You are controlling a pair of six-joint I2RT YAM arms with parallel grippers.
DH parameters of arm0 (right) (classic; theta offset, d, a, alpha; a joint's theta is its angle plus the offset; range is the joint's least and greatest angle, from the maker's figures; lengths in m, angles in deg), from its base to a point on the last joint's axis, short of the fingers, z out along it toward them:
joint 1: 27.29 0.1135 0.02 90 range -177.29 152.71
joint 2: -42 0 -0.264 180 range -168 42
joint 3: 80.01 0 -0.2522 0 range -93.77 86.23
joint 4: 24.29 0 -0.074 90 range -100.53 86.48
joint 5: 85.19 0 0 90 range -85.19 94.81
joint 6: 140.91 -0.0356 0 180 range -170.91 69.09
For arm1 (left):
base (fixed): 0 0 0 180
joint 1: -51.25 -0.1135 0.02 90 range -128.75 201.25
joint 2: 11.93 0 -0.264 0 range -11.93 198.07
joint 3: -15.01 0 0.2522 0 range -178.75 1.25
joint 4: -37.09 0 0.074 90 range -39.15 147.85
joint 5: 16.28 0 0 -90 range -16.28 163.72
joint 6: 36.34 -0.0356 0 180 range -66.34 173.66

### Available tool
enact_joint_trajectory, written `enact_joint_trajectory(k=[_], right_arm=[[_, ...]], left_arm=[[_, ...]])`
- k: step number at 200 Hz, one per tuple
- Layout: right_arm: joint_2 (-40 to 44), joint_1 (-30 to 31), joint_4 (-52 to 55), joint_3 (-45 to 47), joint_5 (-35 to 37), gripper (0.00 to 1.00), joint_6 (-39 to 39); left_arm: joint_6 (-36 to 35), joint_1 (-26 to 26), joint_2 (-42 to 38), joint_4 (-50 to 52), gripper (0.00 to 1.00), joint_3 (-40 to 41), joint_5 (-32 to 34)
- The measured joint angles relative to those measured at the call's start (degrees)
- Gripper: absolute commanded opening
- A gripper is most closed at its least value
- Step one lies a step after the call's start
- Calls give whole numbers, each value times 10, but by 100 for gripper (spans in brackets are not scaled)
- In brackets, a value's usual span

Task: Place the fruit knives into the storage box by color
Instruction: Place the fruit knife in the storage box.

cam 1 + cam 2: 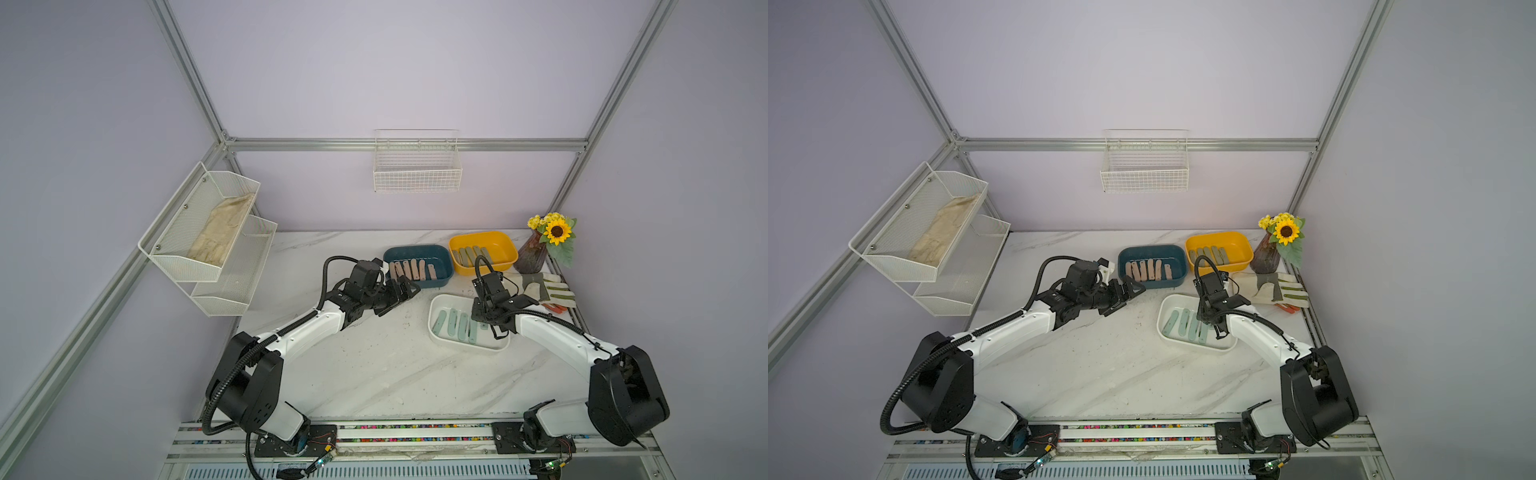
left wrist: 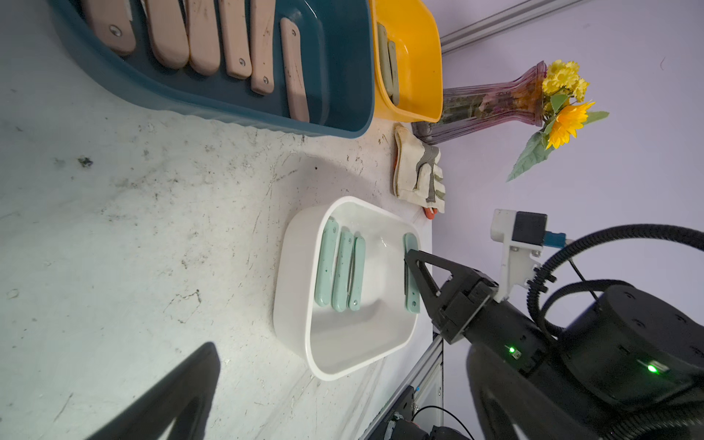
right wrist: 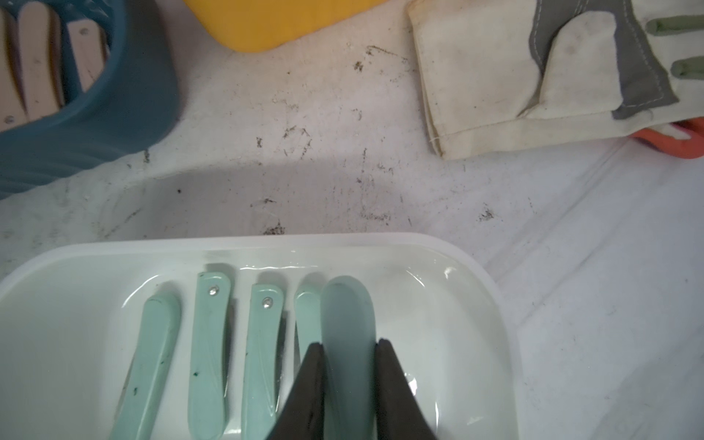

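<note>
My right gripper (image 3: 350,344) is shut on a mint green fruit knife (image 3: 347,304), holding it just above the floor of the white storage box (image 3: 266,242), beside several mint knives (image 3: 209,343) lying there. The same grip shows in the left wrist view, on the knife (image 2: 410,240). A dark blue box (image 1: 417,249) holds several peach pink knives (image 1: 409,269). In the yellow box (image 1: 482,237) lie several olive knives (image 1: 471,254). My left gripper (image 1: 409,287) hangs open and empty over the table at the blue box's near left corner.
A striped work glove (image 1: 544,289) lies right of the white box, with something orange under it. A vase of sunflowers (image 1: 532,253) stands at the back right corner. A wire basket (image 1: 417,166) and a white shelf rack (image 1: 208,232) hang on the walls.
</note>
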Motion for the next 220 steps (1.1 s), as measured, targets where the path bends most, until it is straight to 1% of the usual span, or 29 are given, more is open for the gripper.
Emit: enact_joint_trajectory(k=[38,54,70,83,94,117,130,156,159,163,166,168,193,220], right_arm=[[-63,0,4,0,8,19,-5],[-79,0,8,0,16,22,-8],[-90,0,9,0,22,29,-10],[-94,0,10,0,26,38,-11],[-94,0,11,0,28,43,-14],[-93,0,13,0,31,56,-17],[-82,0,21,-2,33,61,-17],[-25,0,53,-24,36,80,-16],[-15,0,56,-30,36,83,-15],[-2,0,59,-37,36,89,-14],[8,0,61,-42,35,95,-15],[15,0,62,-46,35,97,-15],[88,0,69,-104,26,97,-5],[130,0,41,-149,1,97,10]], left_arm=[[1,3,2,-7,100,-6,-12],[1,3,3,-11,100,-9,-17],[1,3,4,-17,100,-11,-21],[2,3,4,-18,100,-12,-24],[3,3,4,-18,100,-12,-25],[5,3,4,-19,100,-12,-26],[5,3,4,-20,100,-12,-26],[5,3,3,-17,100,-12,-23],[4,3,3,-16,100,-12,-22],[4,3,2,-14,100,-12,-20],[3,3,1,-12,100,-12,-19],[3,3,0,-11,100,-12,-17],[-13,2,-28,27,100,-12,14],[-48,2,-96,80,100,-12,86]])
